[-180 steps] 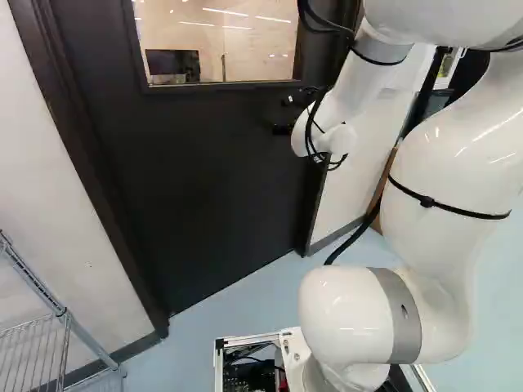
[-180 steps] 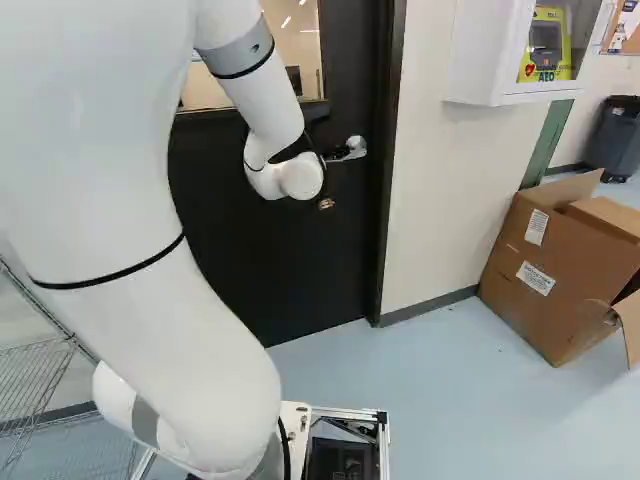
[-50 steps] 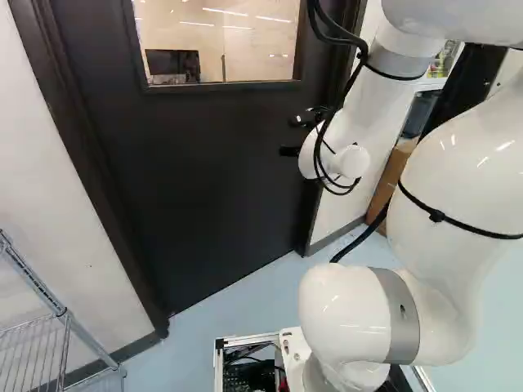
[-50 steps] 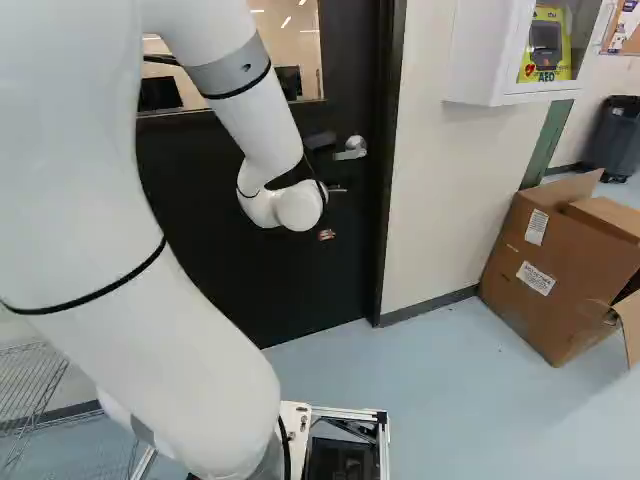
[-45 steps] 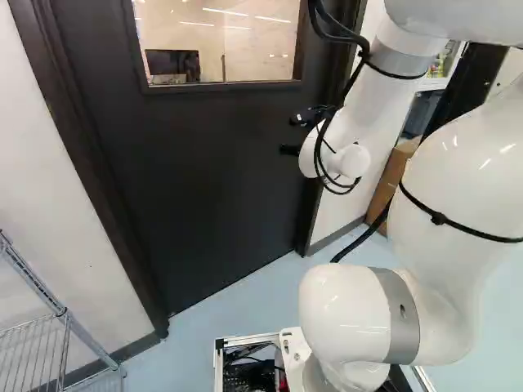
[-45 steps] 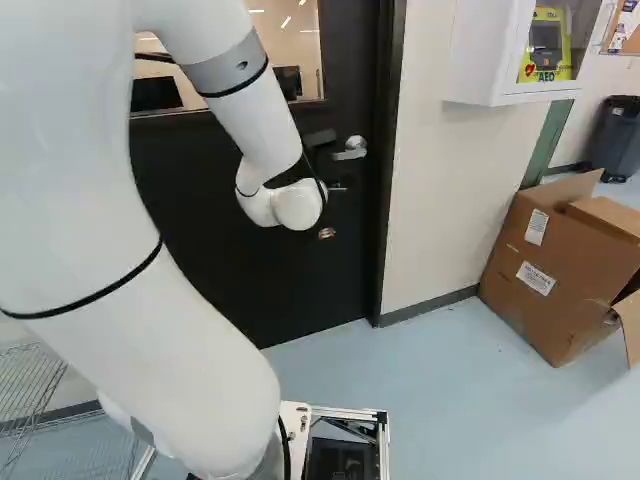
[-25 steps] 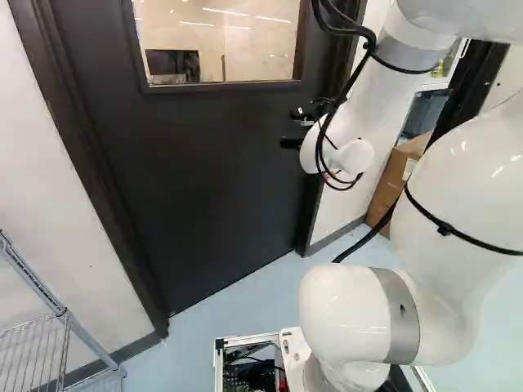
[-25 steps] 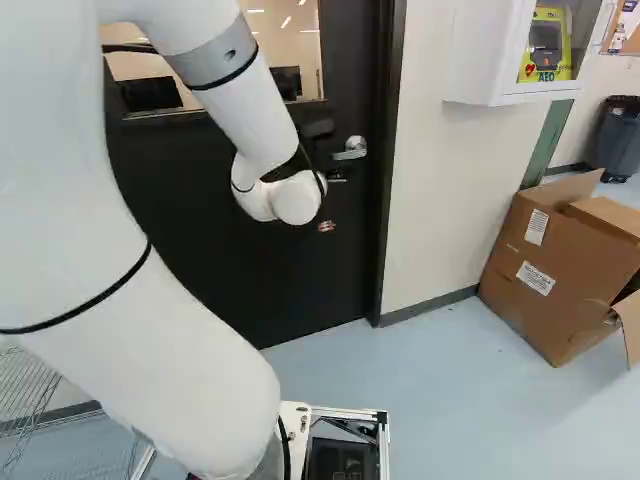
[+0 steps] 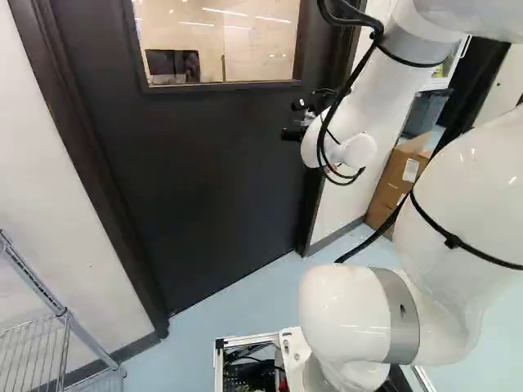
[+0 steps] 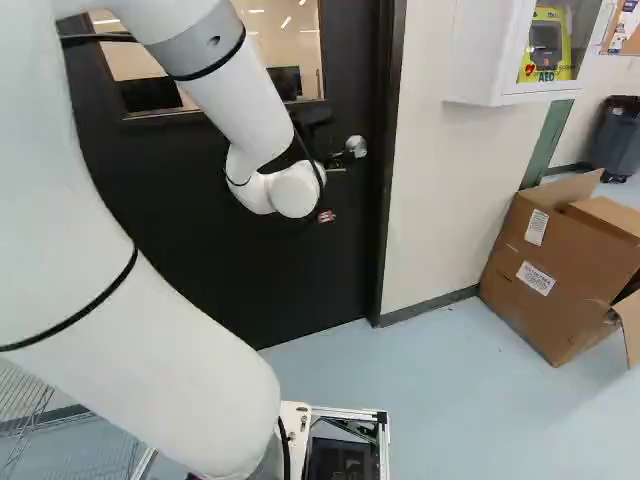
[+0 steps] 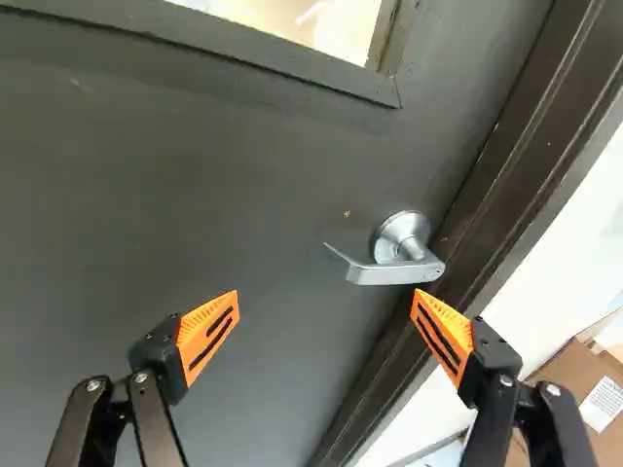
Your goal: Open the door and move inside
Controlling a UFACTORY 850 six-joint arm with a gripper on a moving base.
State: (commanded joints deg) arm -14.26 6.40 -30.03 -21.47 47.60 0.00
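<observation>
Presently, the lever handle (image 11: 394, 273) sits at the upper middle of the right base view, mounted on the closed door (image 9: 204, 171) beside the door frame (image 11: 545, 126); its free end points away from that frame. The cardboard box (image 10: 550, 270) stands at the right of the same view. I judge the step in hand to be alignment with the lever. Shift the gripper (image 11: 326, 304) towards the door frame until the lever is centred between the orange pads (image 11: 206, 336), then advance squarely, keeping the frame-side finger (image 11: 443, 336) clear of the frame. Load the lever near its free end; keep it fully turned while moving the door. I read the fingers as spread wide, with nothing between the pads and no contact visible; the lever lies ahead, nearer the frame-side finger.
</observation>
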